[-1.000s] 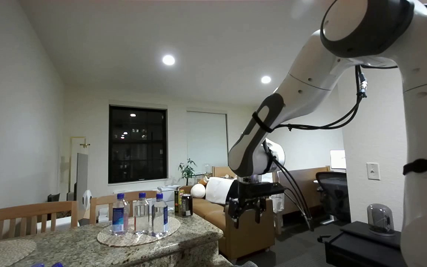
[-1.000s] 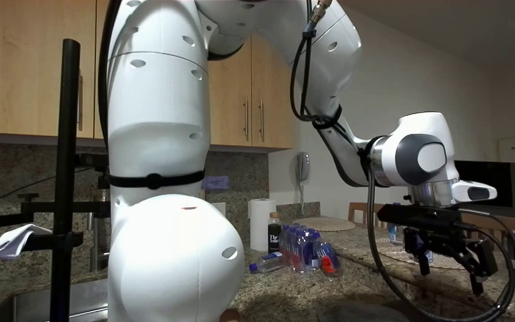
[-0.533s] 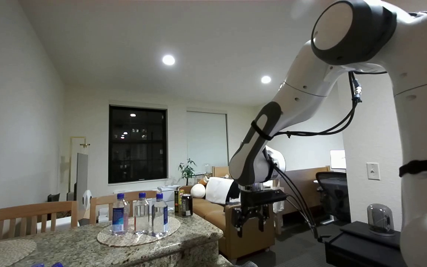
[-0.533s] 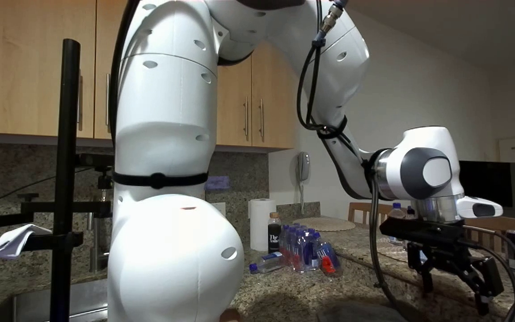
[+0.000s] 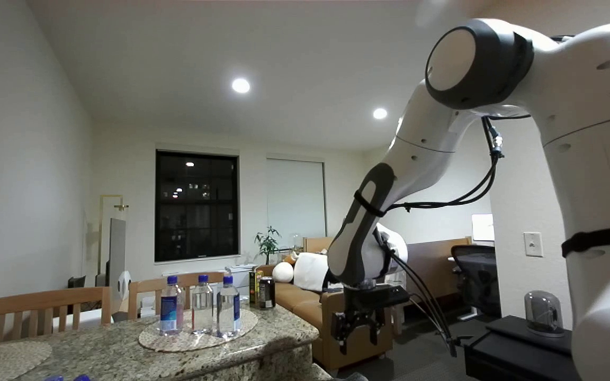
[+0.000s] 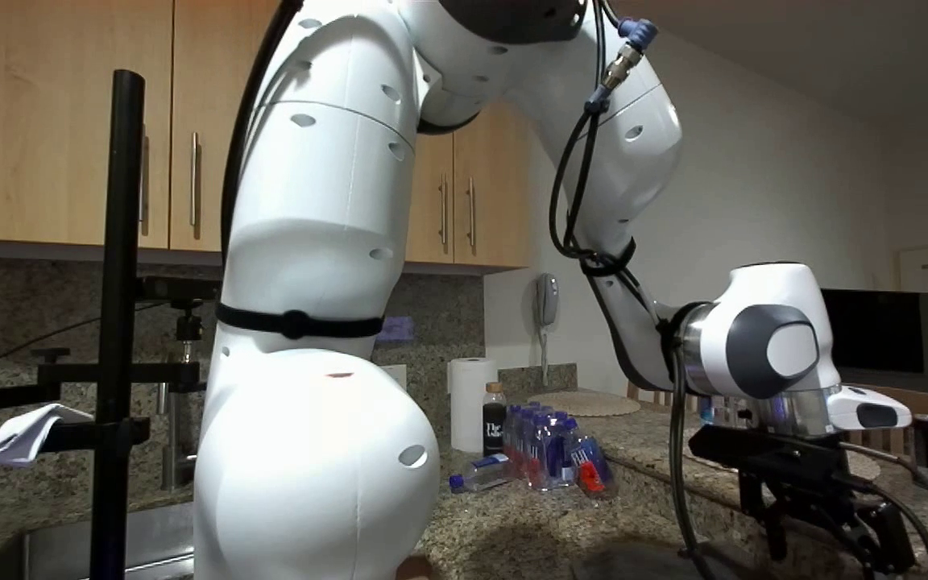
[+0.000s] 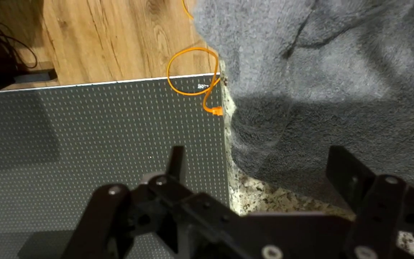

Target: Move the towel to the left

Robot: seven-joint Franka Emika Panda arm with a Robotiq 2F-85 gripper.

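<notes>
A: How does the Robotiq gripper (image 7: 257, 151) stand?

B: Its fingers (image 7: 176, 163) are spread well apart; in the wrist view the edge of a granite counter (image 7: 264, 198) runs through the gap.

A: And the grey towel (image 7: 322, 72)?

B: Rumpled on that counter, ahead of the gripper and, as that camera looks down, beneath one finger. Under the other finger is flecked carpet (image 7: 102, 144). The towel's far corner reaches past the counter edge.

A: Is it touching them?

B: I can't tell how close they come to it. In an exterior view the fingertips hang with the armrest of a tan sofa (image 5: 355, 360) behind them.

A: What else lies ahead of the fingers?

B: An orange cord (image 7: 196, 48), looped across the line where the carpet meets wood-grain floor (image 7: 120, 36), its end just beside the counter edge in the wrist view.

A: Farther from the tool?

B: In an exterior view three blue-capped water bottles (image 5: 202, 307) stand upright on a round woven placemat (image 5: 178, 345), well apart from the gripper. A black can (image 5: 266, 292) stands between them and it, as seen from there. In an exterior view a paper-towel roll (image 6: 474, 403) also stands well apart from it.
</notes>
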